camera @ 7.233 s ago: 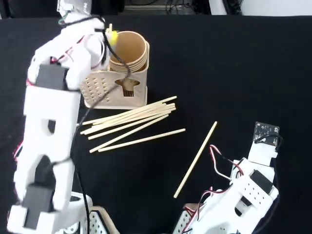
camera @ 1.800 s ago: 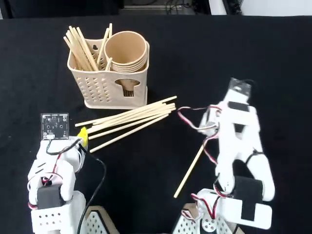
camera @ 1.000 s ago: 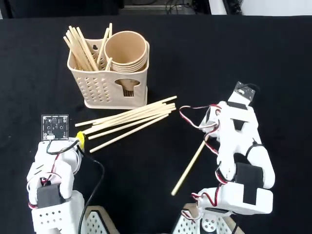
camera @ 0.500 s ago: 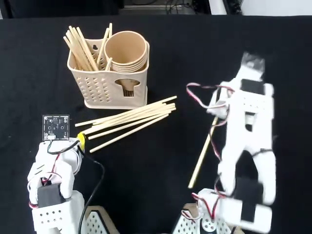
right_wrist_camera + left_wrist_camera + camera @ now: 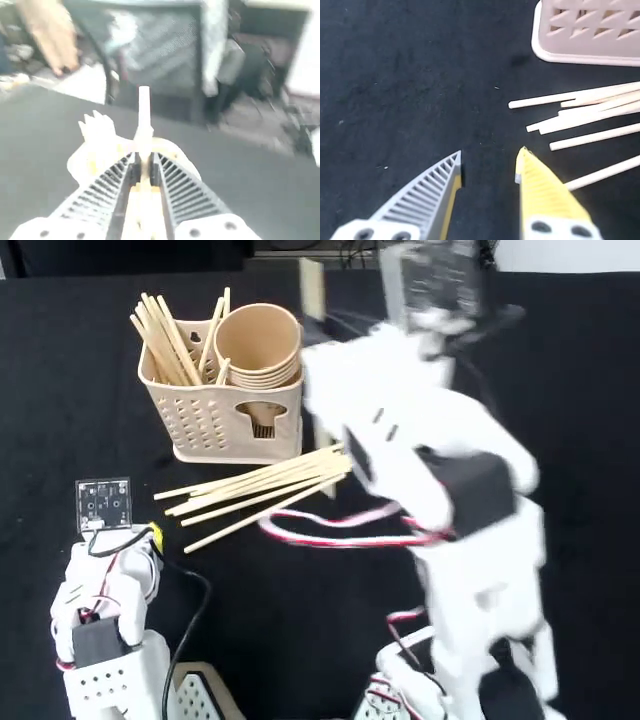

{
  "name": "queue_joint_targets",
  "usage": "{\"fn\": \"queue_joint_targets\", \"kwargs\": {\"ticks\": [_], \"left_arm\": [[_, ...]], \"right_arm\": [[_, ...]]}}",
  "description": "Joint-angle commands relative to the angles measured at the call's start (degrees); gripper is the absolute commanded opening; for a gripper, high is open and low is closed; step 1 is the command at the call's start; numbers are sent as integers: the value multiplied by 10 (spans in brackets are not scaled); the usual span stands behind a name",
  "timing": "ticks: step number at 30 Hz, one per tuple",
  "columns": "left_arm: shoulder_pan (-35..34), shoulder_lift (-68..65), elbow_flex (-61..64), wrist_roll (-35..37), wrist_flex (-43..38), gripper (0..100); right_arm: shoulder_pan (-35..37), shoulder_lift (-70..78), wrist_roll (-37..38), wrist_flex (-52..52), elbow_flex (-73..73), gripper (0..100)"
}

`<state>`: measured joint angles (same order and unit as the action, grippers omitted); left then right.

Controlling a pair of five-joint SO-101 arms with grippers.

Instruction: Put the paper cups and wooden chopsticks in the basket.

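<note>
Swinging across from the right side of the desk [image 5: 580, 440], the single chopstick [image 5: 144, 107] that half a second ago hung low and slanted over the black surface now stands upright, high over the back of the desk and just beside the basket [image 5: 225, 435]. It is clamped between the closed jaws of the right pincer [image 5: 144, 159], its free end poking up past the fingertips. In the wrist view the pale shape of the basket sits blurred behind and below the stick. The right arm has risen and turned sharply in that short time and now covers much of the middle of the overhead view. The paper cups [image 5: 262, 340] are stacked in the basket's right-hand compartment, as they were several seconds ago, and the bundle of stored chopsticks [image 5: 165, 340] leans in the left-hand one. The fan of loose chopsticks [image 5: 260, 490] lies in front of the basket where it lay before, but with one chopstick fewer than several seconds ago. The left pincer [image 5: 490, 162] stays at the near left of the desk with its jaws apart and nothing between them, its tips just short of the nearest ends of that fan. By this reading the cups are done and the carried stick is on its way to be dropped in. The fan on the desk is the remaining work.
</note>
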<state>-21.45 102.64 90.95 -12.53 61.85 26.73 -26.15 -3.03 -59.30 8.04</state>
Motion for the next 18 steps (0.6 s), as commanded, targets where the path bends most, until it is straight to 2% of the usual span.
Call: {"fn": "queue_joint_targets", "kwargs": {"ticks": [1,6,12,15,18], "left_arm": [[-5,-2,3,1,-17,178],[-5,-2,4,1,-18,176],[-4,-2,4,1,-18,175],[-4,-2,4,1,-18,174],[-4,-2,4,1,-18,174]], "right_arm": [[61,49,14,134,29,11],[124,100,56,279,29,11],[138,154,74,470,43,11],[135,203,74,520,80,11],[127,252,85,524,120,11]]}}
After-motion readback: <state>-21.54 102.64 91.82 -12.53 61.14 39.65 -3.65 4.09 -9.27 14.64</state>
